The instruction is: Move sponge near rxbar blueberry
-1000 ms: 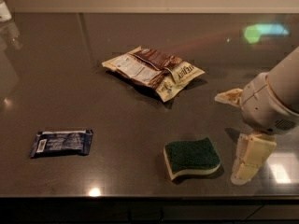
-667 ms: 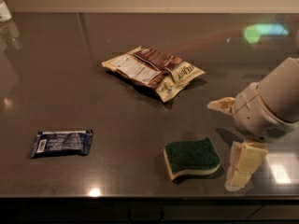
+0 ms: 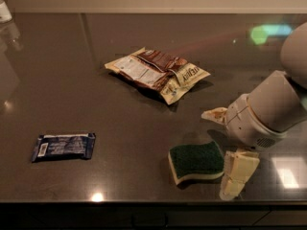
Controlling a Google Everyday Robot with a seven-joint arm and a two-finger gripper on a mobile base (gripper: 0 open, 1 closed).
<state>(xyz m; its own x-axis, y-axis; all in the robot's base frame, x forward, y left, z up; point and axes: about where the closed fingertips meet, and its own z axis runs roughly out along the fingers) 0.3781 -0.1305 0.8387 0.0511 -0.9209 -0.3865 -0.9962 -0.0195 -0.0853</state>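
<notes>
The sponge, dark green on top with a pale yellow layer below, lies flat near the table's front edge, right of centre. The rxbar blueberry, a flat dark blue wrapper, lies far to the left near the front edge. My gripper comes in from the right and is low over the table at the sponge's right end. It is open: one pale finger sits behind the sponge, the other sits at its front right corner. Neither finger visibly presses the sponge.
A cream-and-brown snack bag lies at the table's middle, behind the sponge. A pale object stands at the far left corner. The dark table ends at a front edge just below the sponge and the bar.
My gripper has moved left and slightly lower, so its fingers now straddle the sponge's right end. The sponge, the bar and the bag have not moved.
</notes>
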